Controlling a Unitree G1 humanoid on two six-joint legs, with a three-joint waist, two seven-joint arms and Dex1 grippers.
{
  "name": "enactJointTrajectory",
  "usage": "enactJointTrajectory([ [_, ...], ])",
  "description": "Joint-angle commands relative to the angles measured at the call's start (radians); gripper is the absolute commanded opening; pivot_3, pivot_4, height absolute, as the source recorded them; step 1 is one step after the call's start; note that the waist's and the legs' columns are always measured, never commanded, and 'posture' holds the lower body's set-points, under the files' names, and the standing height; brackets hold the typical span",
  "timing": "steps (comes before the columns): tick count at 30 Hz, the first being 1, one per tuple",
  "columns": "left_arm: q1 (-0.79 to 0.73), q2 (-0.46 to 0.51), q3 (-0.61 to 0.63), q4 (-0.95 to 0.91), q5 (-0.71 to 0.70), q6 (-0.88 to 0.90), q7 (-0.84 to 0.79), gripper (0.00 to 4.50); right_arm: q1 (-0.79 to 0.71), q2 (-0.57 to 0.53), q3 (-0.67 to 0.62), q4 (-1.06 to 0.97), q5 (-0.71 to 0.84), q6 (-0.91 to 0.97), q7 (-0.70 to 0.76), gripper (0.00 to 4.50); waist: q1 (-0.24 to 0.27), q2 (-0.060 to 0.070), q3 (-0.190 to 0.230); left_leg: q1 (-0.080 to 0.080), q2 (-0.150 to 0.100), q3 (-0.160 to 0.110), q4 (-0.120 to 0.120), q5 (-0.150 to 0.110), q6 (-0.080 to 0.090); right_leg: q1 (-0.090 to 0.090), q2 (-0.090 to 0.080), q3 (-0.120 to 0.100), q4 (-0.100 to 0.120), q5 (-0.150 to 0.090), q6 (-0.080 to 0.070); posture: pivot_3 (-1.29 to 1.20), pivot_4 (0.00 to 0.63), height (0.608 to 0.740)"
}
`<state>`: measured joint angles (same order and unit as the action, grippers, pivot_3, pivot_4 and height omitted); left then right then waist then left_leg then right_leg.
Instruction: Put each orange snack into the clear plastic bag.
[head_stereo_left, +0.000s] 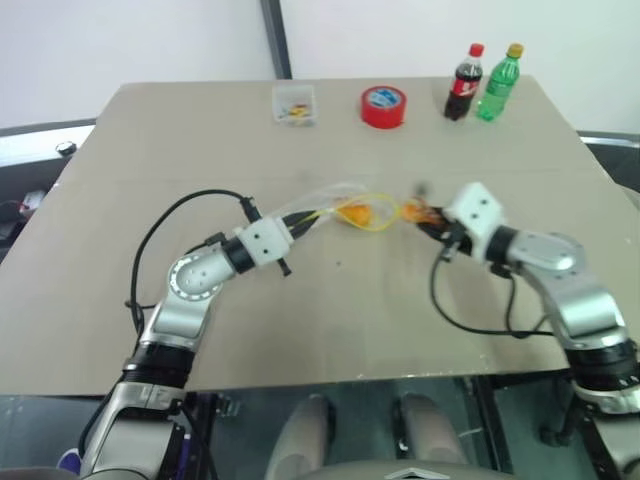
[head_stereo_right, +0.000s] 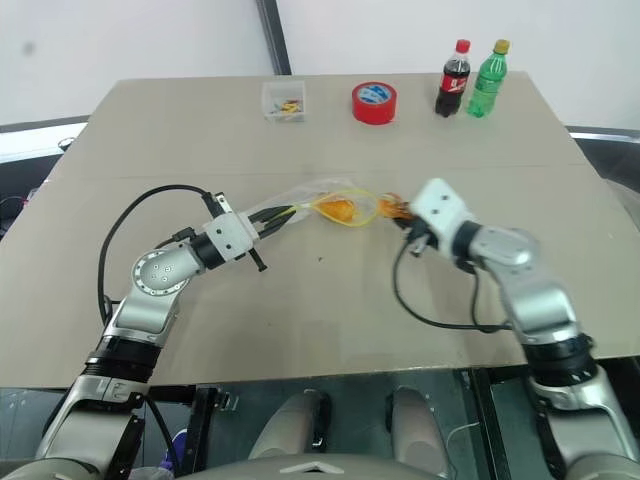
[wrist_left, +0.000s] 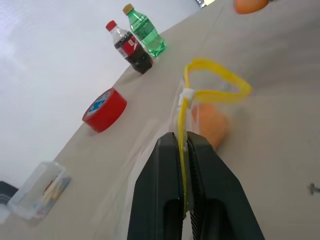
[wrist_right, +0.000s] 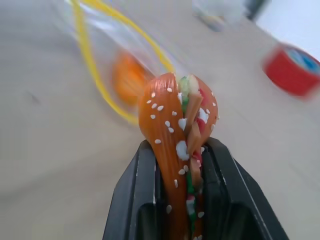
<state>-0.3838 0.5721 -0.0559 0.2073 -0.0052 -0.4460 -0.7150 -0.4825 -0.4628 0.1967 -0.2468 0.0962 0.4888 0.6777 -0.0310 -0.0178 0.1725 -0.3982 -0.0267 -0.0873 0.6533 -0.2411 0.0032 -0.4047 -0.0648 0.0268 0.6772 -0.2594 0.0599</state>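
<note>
The table (head_stereo_left: 330, 320) fills the middle of the head views, and the work sits at its centre. The clear plastic bag (head_stereo_left: 325, 205) lies just left of centre, its long axis running left to right, with the yellow seal strip (wrist_left: 215, 87) forming an open loop at the end facing right. The left gripper (head_stereo_left: 300, 222) enters from the left of the frame and is clenched on the seal strip, holding that mouth up. One orange snack (head_stereo_left: 355, 212) is already inside the bag, just behind the loop. The right gripper (head_stereo_left: 425, 222) comes in from the right of the frame, pinching the second orange snack (wrist_right: 177, 150) between its jaws, sesame-speckled side outward. That snack lies immediately right of the bag mouth, close beside the loop, so the right arm is the nearer one and the insertion would, in my judgement, run leftward along the bag's axis. Not determinable: whether the held snack already touches the strip, as the right wrist view is blurred there, and how wide the mouth stands, since the transparent film is barely visible against the table
</note>
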Motion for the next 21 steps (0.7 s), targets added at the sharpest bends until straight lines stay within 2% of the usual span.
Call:
enactJointTrajectory([
  [1,0.012,0.012,0.029,-0.045,-0.031,-0.030,0.003,0.00,-0.051,0.050,0.052,0.040,-0.045,-0.005,-0.047,0.83,0.008,0.000,0.000,0.000,-0.001,0.000,0.000,0.000,0.000,0.000,-0.001,0.000,-0.001,0.000,0.000,0.00,0.150,0.740],
  [5,0.057,0.017,0.042,-0.100,-0.034,-0.019,0.013,0.00,-0.105,0.135,0.113,0.117,-0.074,-0.014,-0.071,0.83,0.012,0.000,0.000,-0.001,-0.003,0.000,0.000,0.000,0.000,-0.001,-0.002,0.000,-0.002,0.000,0.000,0.00,0.150,0.740],
  [11,0.109,0.022,0.033,-0.157,-0.027,-0.013,0.010,0.00,-0.142,0.180,0.170,0.192,-0.116,-0.052,-0.058,0.83,0.011,0.000,0.000,-0.001,-0.003,0.000,-0.001,0.000,0.000,-0.002,-0.001,0.000,-0.001,0.000,0.000,0.00,0.150,0.740],
  [21,0.159,0.036,0.026,-0.222,-0.010,-0.004,0.010,0.00,-0.195,0.318,0.216,0.407,-0.140,-0.222,-0.043,0.83,-0.008,0.000,0.000,-0.001,-0.003,0.000,-0.002,0.000,0.000,-0.003,0.000,0.001,0.001,0.000,0.000,0.00,0.150,0.740],
])
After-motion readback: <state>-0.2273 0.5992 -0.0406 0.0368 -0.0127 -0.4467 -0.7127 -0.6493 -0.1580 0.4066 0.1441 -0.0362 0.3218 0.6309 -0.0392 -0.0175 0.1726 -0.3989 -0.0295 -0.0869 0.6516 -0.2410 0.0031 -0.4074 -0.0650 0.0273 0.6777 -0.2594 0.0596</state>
